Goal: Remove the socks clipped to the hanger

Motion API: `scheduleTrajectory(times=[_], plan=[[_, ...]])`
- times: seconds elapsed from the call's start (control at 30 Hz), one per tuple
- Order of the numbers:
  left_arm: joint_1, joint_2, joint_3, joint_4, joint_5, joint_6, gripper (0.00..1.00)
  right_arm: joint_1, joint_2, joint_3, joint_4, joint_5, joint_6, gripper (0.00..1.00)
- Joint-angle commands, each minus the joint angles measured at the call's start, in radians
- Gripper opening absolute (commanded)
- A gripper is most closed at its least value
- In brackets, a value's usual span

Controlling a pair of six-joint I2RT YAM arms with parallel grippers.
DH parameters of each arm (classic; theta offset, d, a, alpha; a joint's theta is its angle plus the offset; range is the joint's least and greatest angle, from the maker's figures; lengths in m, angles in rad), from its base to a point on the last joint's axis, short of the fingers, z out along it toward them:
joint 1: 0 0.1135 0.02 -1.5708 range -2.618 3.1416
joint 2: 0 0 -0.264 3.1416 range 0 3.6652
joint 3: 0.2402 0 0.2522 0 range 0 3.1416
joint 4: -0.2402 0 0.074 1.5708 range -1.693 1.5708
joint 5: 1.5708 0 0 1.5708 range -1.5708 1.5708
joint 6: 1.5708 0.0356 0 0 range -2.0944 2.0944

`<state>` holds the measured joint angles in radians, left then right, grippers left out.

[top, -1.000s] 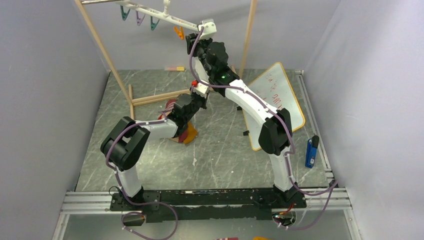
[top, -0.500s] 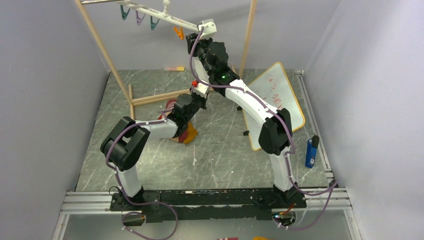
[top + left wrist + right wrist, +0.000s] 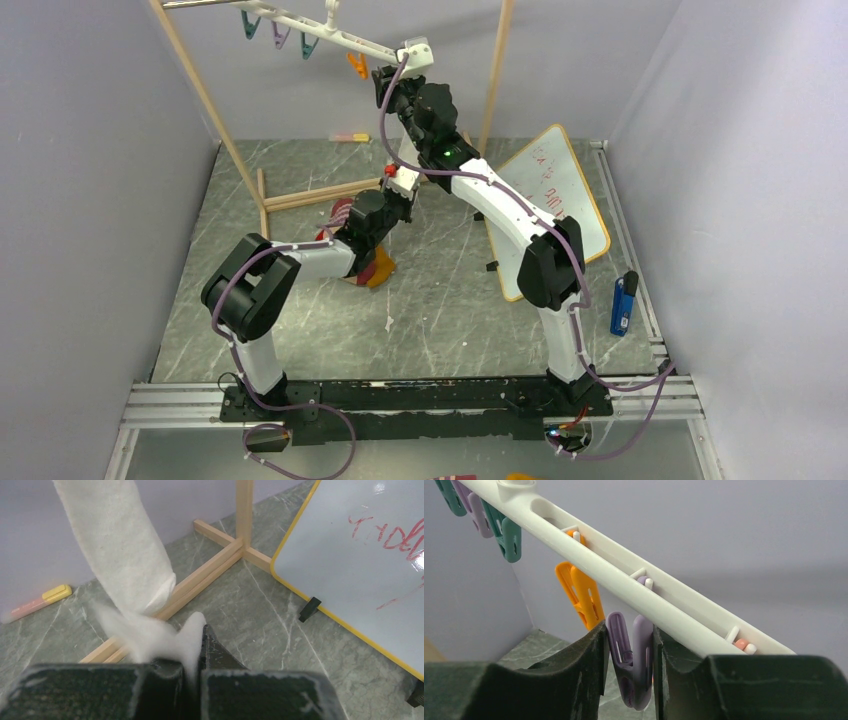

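On the table (image 3: 300, 320), just beyond the arms' bases, a mustard-yellow sock (image 3: 379, 270) lies under the left forearm. What looks like a maroon-and-cream striped sock (image 3: 341, 211) lies just behind it, mostly hidden by the arm. Farther out, the left gripper (image 3: 192, 645) is pressed together on the lower tip of a long white sock (image 3: 120, 550). The sock's fuzzy end bunches between the fingers while the rest rises up and to the left, out of the wrist view. Its top end is hidden, so which clip holds it cannot be told. Behind that sock the foot of the wooden rack (image 3: 235, 547) rests on the table. A yellow-edged whiteboard (image 3: 360, 555) with red writing lies to the right, and a yellow-and-pink marker (image 3: 42, 600) lies near the back wall. Higher and farther still, the right arm reaches up to the hanger (image 3: 624, 580), a long white bar near the rack's top rail. The right gripper (image 3: 629, 637) pinches a purple clip (image 3: 631, 680) hanging from the bar, one finger against each side. Next along the bar hang an orange clip (image 3: 581, 595) and then a teal clip (image 3: 509, 537).
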<state>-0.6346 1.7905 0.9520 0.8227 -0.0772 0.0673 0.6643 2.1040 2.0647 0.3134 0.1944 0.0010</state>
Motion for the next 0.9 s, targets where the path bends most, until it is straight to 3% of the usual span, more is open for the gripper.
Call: scheduleTrajectory(times=[0.0,0.1,0.13,0.27,0.37,0.5,0.57,0.87], plan=[[-0.007,-0.048,0.008,0.01,-0.009,0.015,0.05,-0.005,-0.033,0.03,0.017,-0.036,-0.005,0.0],[-0.007,-0.051,0.01,0.003,-0.011,0.016,0.05,-0.005,-0.04,0.024,0.018,-0.038,-0.007,0.01],[-0.007,-0.054,0.008,0.0,-0.014,0.016,0.05,-0.004,-0.042,0.018,0.02,-0.039,-0.008,0.08],[-0.006,-0.095,0.001,-0.054,-0.037,0.012,0.05,-0.005,-0.069,-0.021,0.027,-0.075,-0.014,0.5],[-0.006,-0.164,-0.021,-0.14,-0.054,0.0,0.05,-0.004,-0.083,-0.036,0.016,-0.098,-0.017,0.74],[-0.006,-0.297,-0.119,-0.217,-0.081,-0.051,0.05,-0.005,-0.107,-0.065,0.02,-0.107,-0.027,0.93],[-0.006,-0.362,-0.174,-0.247,-0.099,-0.088,0.05,-0.005,-0.122,-0.078,0.019,-0.117,-0.021,0.99],[-0.006,-0.47,-0.332,-0.373,-0.094,-0.195,0.05,-0.004,-0.265,-0.256,0.041,-0.165,0.065,1.0]])
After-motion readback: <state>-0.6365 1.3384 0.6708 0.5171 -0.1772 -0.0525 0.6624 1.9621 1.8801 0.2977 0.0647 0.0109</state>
